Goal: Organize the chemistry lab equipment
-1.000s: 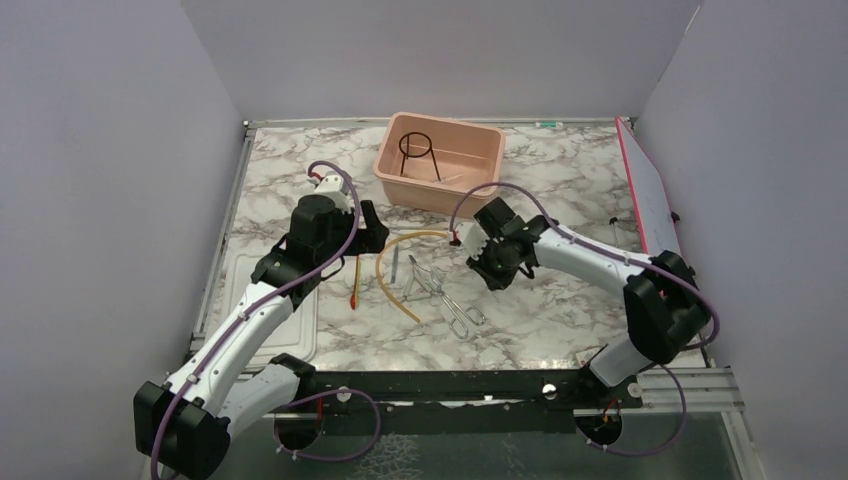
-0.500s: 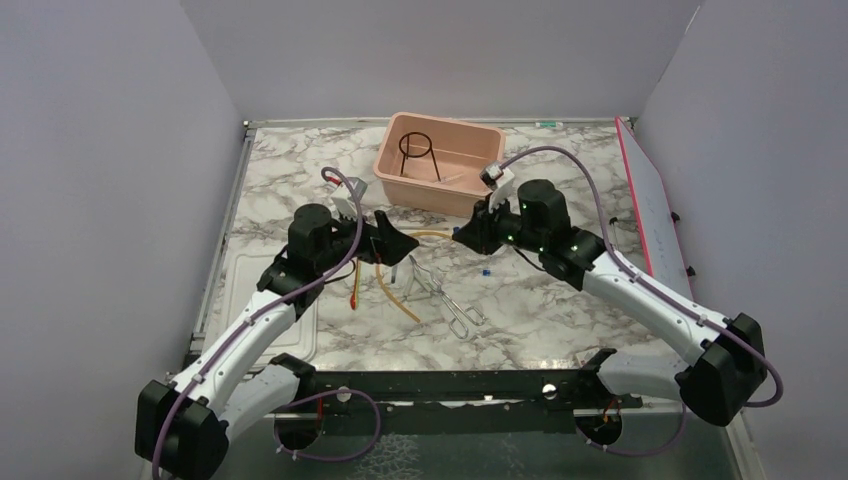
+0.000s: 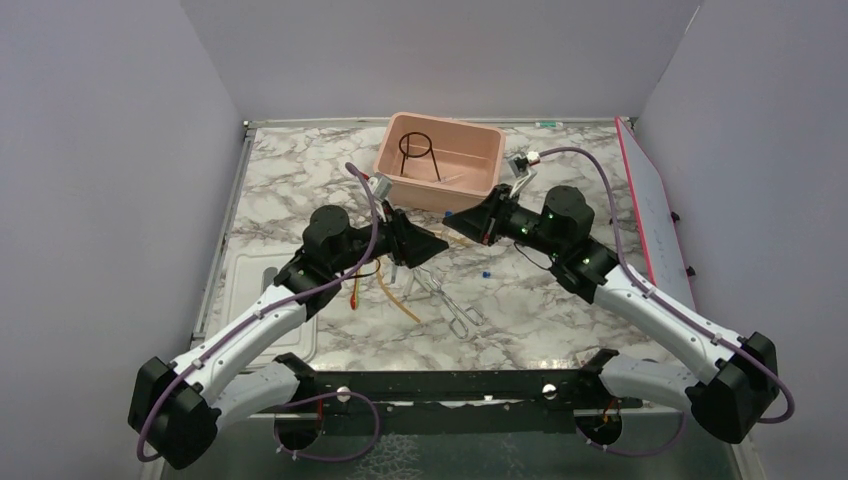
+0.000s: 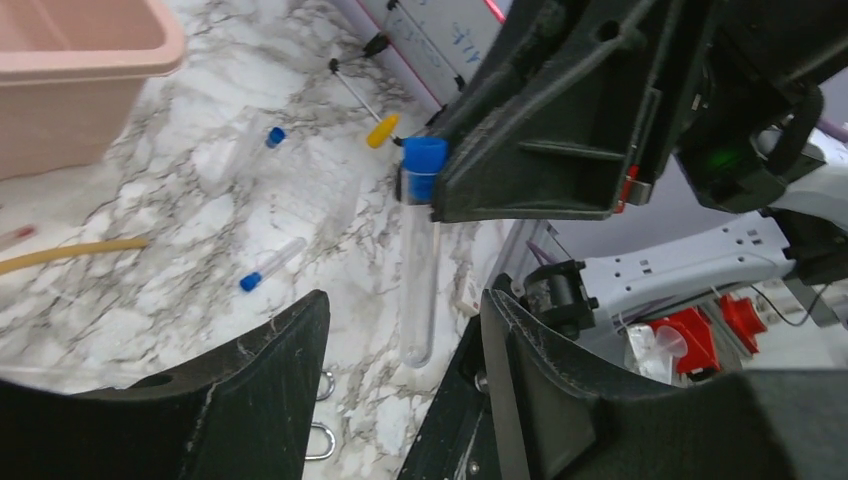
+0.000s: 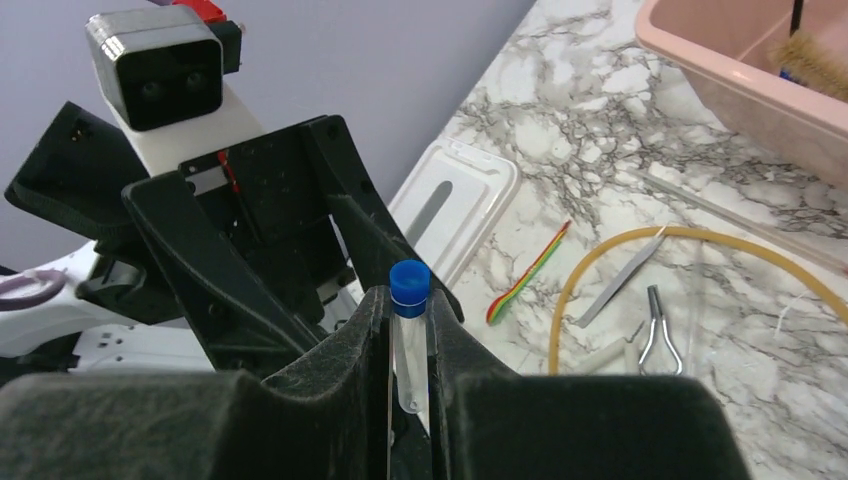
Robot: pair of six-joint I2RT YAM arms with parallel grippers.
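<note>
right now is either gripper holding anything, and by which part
The right gripper pinches a test tube just below its blue cap; the left gripper is open, empty.

The left end effector (image 3: pixel 425 245) has moved from left of centre to the middle of the frame. The right end effector (image 3: pixel 468 226), gripping a blue-capped test tube (image 5: pixel 410 345), has shifted up-left to face it, tips nearly meeting.

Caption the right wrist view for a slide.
Right fingers hold a blue-capped test tube facing the open left fingers.
</note>
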